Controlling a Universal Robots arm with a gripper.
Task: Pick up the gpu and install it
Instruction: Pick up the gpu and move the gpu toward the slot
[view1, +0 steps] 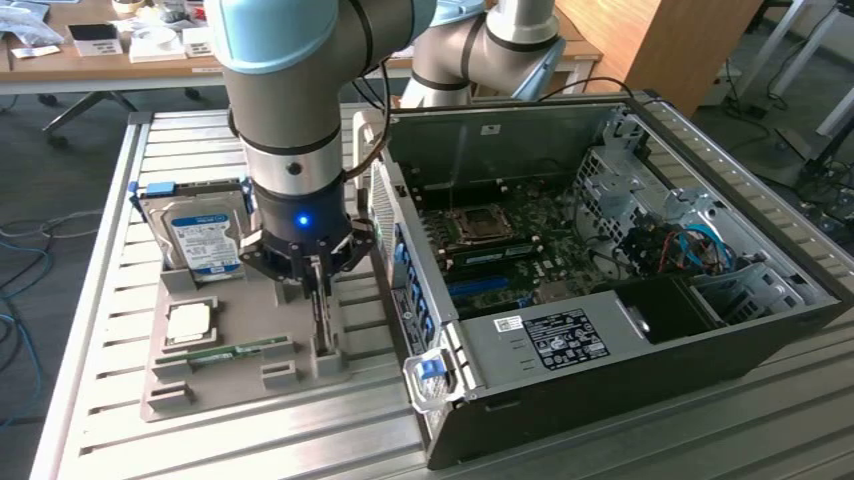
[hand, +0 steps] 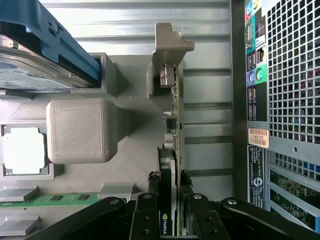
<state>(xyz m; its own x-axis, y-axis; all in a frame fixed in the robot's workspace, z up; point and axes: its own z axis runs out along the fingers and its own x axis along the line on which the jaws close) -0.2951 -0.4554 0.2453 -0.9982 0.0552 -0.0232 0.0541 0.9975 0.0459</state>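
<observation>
end effector (view1: 314, 287) over gpu (view1: 322, 325) in grey holder (view1: 238, 388)
gpu on edge directly below, long axis along the pc case (view1: 627, 395) wall; jaws closed on it, gripping both faces.

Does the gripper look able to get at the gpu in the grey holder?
Likely yes. The gripper hangs directly over the gpu, which stands on edge; the hard drive and computer case lie off to either side, not above it.

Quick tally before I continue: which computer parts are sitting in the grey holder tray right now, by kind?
gpu: 1
hard drive: 1
CPU: 1
memory stick: 1
Total: 4
</observation>
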